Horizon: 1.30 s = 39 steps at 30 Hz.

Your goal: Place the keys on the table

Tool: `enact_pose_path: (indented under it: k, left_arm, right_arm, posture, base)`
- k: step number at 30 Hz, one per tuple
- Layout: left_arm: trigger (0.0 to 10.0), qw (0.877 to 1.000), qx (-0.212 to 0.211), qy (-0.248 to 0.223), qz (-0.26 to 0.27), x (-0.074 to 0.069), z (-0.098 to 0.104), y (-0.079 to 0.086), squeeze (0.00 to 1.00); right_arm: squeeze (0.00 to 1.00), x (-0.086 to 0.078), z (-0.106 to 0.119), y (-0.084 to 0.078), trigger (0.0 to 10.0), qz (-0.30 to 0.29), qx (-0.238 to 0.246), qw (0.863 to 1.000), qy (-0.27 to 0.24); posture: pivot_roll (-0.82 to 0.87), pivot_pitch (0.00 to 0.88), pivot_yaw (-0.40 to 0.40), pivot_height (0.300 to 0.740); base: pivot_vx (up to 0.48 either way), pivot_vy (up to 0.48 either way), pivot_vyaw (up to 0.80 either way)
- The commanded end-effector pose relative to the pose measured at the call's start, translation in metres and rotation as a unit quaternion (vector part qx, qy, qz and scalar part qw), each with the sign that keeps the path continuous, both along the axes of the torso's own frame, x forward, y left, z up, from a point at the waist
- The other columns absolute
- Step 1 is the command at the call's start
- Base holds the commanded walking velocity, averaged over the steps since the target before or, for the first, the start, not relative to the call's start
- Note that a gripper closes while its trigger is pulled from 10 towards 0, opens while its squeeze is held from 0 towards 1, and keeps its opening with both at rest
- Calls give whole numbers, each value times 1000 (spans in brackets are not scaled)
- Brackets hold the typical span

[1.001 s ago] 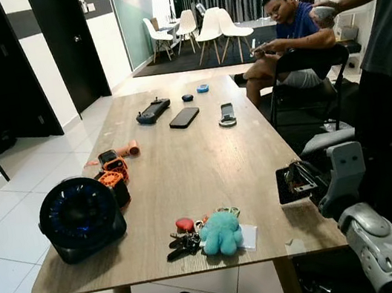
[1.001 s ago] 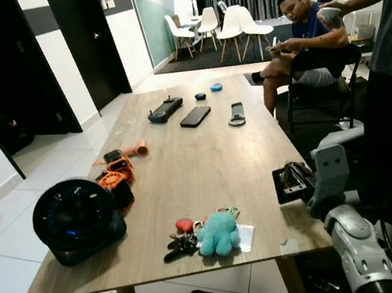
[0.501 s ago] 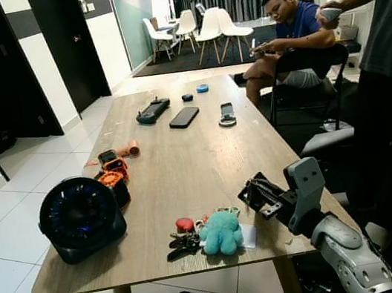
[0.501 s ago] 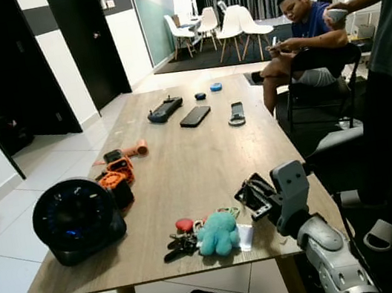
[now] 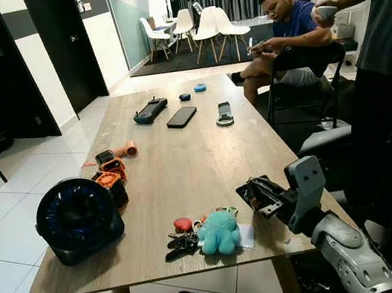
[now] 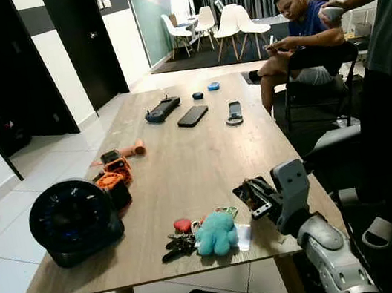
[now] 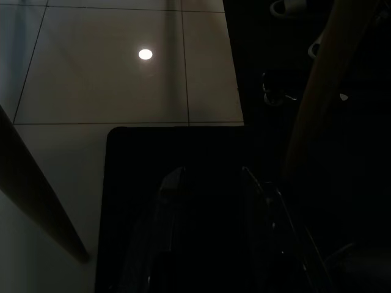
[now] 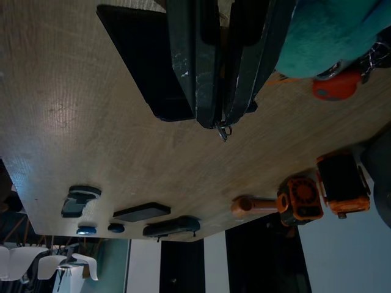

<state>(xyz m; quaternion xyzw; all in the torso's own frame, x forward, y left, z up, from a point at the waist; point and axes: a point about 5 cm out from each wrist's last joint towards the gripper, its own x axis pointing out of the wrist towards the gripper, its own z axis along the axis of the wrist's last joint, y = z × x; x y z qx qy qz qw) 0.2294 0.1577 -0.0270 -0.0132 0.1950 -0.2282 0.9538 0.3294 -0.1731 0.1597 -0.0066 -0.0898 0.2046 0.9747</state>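
Head views, task's thing: the keys (image 5: 184,240) are held in the right gripper above the table (image 5: 197,154) near its front edge, beside a teal octopus plush (image 5: 219,233) and a red tag (image 5: 184,224).
Head views, claw: the right gripper (image 5: 252,196) hovers well above the table's right side, just beside the plush.
Head views, bearing: the plush lies to the claw's left and slightly nearer the robot. The right arm is clearly the nearer one.
Head views, surface: pale wood, flat. It carries a black fan (image 5: 78,217), orange tools (image 5: 112,172), a phone (image 5: 181,116) and a handheld console (image 5: 147,111).
Head views, room: tiled floor, a seated person (image 5: 289,26), a standing person (image 5: 390,46) and white chairs (image 5: 210,27) beyond.
Left wrist view: very dark. The left gripper (image 7: 208,201) hangs idle over the floor tiles (image 7: 122,73).
Right wrist view, claw state: the fingers (image 8: 189,61) are pressed together. A small metal ring (image 8: 223,131) peeks out at their tips, and the keys are gripped.
Right wrist view, judgement: the keys are still in the gripper and have yet to be lowered and let go.
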Motion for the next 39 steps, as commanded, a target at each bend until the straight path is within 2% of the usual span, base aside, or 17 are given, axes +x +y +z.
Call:
enact_pose_path:
  k: [1,2,3,7,9,10,12,13,23,25,27,30,33,35,37,38,39]
  left_arm:
    - [10000,1000,4,9,1,-4,-3,3,0]
    - [10000,1000,4,9,1,-4,-3,3,0]
    - [10000,1000,5,10,1,-4,-3,4,0]
    - [10000,1000,5,10,2,-4,-3,4,0]
    - [10000,1000,5,10,2,-4,-3,4,0]
    - [10000,1000,5,10,3,-4,-3,4,0]
    - [10000,1000,5,10,3,-4,-3,4,0]
    - [10000,1000,6,10,3,-4,-3,5,0]
    - [10000,1000,10,12,5,-4,-3,8,0]
    - [10000,1000,10,12,1,-4,-3,8,0]
    - [10000,1000,10,14,-5,-5,-3,8,0]
    - [10000,999,15,15,-30,-9,-5,8,0]
    - [10000,999,15,15,-33,-10,-5,8,0]
    - [10000,999,14,15,-33,-11,-5,9,0]
    - [10000,999,11,15,-32,-13,-5,11,0]
    - [10000,999,11,15,-32,-13,-5,11,0]
    - [10000,999,10,16,-32,-13,-5,11,0]
  right_arm:
    - [102,-2,0,0,10000,3,5,1000,2]
    - [678,-2,0,-1,10000,3,6,1000,3]
    - [973,-2,0,-1,10000,2,7,1000,3]
    - [1000,-2,2,-3,10000,-4,6,1000,-1]
    - [992,-1,3,-4,10000,-10,4,1000,-5]
    - [910,-1,5,-6,10000,-19,3,1000,-10]
    - [910,0,6,-7,10000,-26,2,1000,-13]
    - [0,1,11,-12,10000,-37,12,999,-26]
    - [0,1,25,-28,10000,-63,68,994,-52]
    - [0,-1,19,-26,10000,-37,98,994,-25]
    - [0,-5,13,-21,10000,-3,97,995,-6]
    - [0,-27,-13,-6,10000,107,58,991,56]
    - [0,-34,-20,-2,10000,133,48,987,75]
    - [0,-42,-28,1,10000,158,38,982,97]
    - [0,-62,-45,7,10000,218,29,965,146]
    - [0,-62,-45,7,10000,218,29,965,146]
    - [0,-71,-53,10,10000,243,29,955,169]
  posture:
    - [11,64,57,740]
    - [11,64,57,740]
    - [11,65,57,740]
    - [12,65,56,740]
    - [12,65,56,740]
    - [12,65,56,740]
    - [12,65,56,740]
    - [14,64,57,740]
    - [13,63,58,740]
    - [13,63,58,740]
    - [13,63,58,740]
    - [14,64,54,740]
    - [14,63,54,740]
    - [15,64,55,740]
    - [16,63,54,740]
    - [16,63,54,740]
    - [16,63,54,740]
  base:
    - [0,0,0]
    - [0,0,0]
    - [0,0,0]
    - [0,0,0]
    - [0,0,0]
    - [0,0,0]
    - [0,0,0]
    - [0,0,0]
    - [0,0,0]
    - [0,0,0]
    - [0,0,0]
    - [0,0,0]
    - [0,0,0]
    - [0,0,0]
    - [0,0,0]
    - [0,0,0]
    - [0,0,0]
